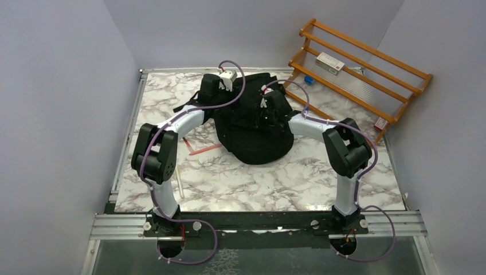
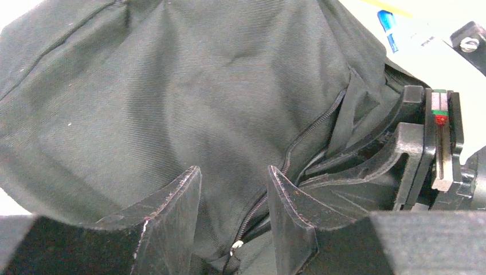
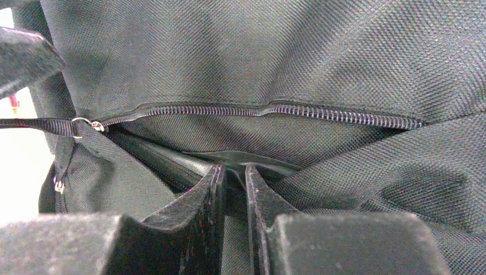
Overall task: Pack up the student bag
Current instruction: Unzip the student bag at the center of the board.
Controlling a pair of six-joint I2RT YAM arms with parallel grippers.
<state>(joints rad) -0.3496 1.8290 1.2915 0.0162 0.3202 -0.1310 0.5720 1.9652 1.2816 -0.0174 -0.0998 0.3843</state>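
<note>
The student bag (image 1: pixel 252 140) is a big black fabric backpack lying at the back middle of the table. My left gripper (image 1: pixel 215 91) is at its upper left edge. In the left wrist view its jaws (image 2: pixel 234 172) stand half apart, with nothing between them, above the bag (image 2: pixel 172 86) fabric beside the zip (image 2: pixel 309 129). My right gripper (image 1: pixel 268 112) sits on the bag's upper right. Its jaws (image 3: pixel 234 169) are almost together, closing on a dark fold of the bag (image 3: pixel 286 51) just below the parted zip (image 3: pixel 258 110).
A red pen (image 1: pixel 203 150) and a white stick (image 1: pixel 180 184) lie on the marble table left of the bag. A wooden rack (image 1: pixel 367 74) leans at the back right, with a white box (image 1: pixel 329 62) and a small blue item (image 1: pixel 308 79) on it.
</note>
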